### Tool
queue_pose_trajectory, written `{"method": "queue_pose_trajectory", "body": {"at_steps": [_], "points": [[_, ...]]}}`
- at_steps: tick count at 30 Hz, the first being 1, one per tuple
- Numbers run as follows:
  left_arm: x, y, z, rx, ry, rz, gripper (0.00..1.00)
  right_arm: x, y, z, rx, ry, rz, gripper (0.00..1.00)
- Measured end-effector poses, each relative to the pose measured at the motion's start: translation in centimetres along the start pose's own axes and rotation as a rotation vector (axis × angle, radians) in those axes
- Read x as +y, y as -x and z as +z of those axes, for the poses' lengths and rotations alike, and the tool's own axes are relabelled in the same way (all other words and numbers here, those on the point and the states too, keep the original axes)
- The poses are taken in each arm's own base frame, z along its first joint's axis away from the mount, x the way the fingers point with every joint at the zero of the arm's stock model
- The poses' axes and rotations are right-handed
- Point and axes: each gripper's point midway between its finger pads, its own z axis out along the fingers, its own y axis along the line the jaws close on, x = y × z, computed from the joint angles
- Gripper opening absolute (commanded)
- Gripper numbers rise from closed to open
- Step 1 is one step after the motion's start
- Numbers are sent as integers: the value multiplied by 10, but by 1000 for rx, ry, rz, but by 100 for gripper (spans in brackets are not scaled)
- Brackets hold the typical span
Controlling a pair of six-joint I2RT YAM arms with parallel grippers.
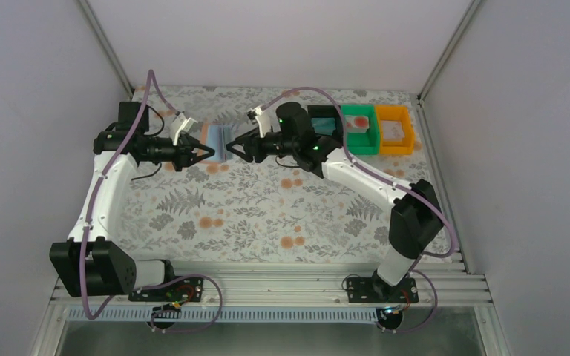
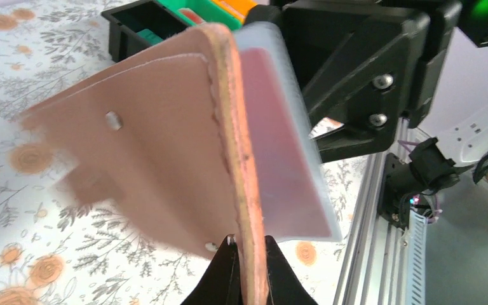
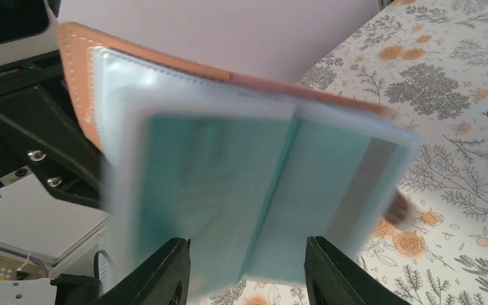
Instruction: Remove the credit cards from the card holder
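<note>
Card holder point(image 2: 159, 146) open, up in air; left gripper point(image 2: 241, 270) clamped on its salmon edge. Right gripper point(image 3: 246, 267) jaws apart, at teal card point(image 3: 210, 190). We judge holder soft, floppy; card thin, stiff, slippery. We would pinch exposed card edge.

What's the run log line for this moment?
left gripper: shut on card holder edge, held in air | right gripper: open, jaws astride clear sleeve | teal card: in sleeve, blurred

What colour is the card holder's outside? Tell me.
The card holder is salmon-tan; best in left wrist view.
</note>
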Motion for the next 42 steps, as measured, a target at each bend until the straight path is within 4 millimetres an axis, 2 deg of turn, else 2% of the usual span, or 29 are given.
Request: {"method": "queue_pose_trajectory", "body": {"at_steps": [6,10,15,21,27,35,42], "points": [[-7,2,1,-12,-33,1,3,1,-4,7,13,6,-5,39],[-8,3,1,-16,-39,2,2,14,-4,9,20,66,-25,36],[-10,3,1,-17,-48,8,2,26,-5,8,25,127,-41,43],[-12,2,1,-18,-59,12,2,34,-4,4,27,162,-57,65],[-19,2,0,-25,-90,20,2,42,5,-5,-3,166,-63,77],[-34,7,-6,-43,-131,62,2,43,9,-5,-18,165,-54,79],[-37,9,-7,-52,-139,66,2,36,12,-4,-31,127,-33,78]]}}
